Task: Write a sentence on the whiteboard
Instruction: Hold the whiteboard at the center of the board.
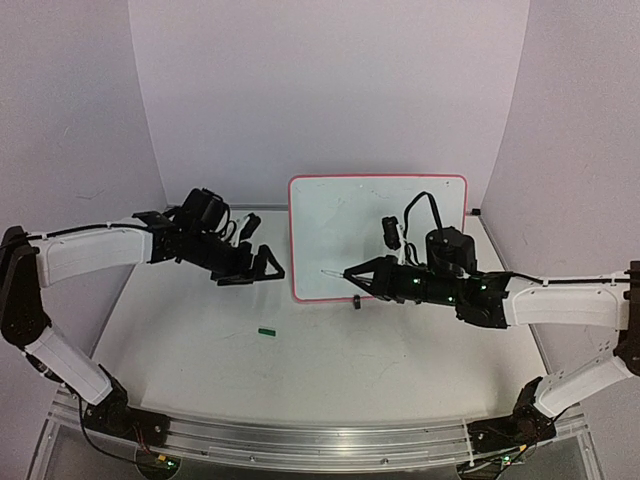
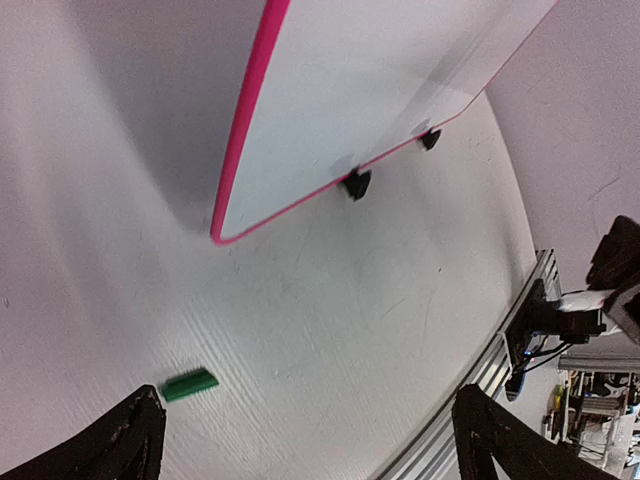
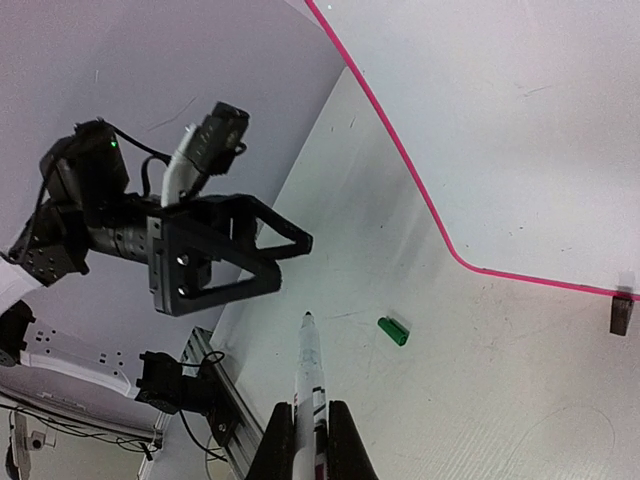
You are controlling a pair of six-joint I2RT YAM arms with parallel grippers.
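Right hand (image 1: 358,276) clenched the uncapped marker (image 3: 308,365), tip near the whiteboard (image 1: 340,225) lower left, evidently to write; left hand (image 1: 255,270) hung released left of it.

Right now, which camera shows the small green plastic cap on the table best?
Left wrist: the small green plastic cap is largest there, with its ribbed side visible. Right wrist shows the cap smaller; top external shows only a green speck.

Rear centre: upright red-framed white whiteboard (image 1: 340,215).
Board's left edge: spread left gripper (image 1: 255,270) crowds it.
In front, lower left: small green plastic cap (image 1: 266,332).
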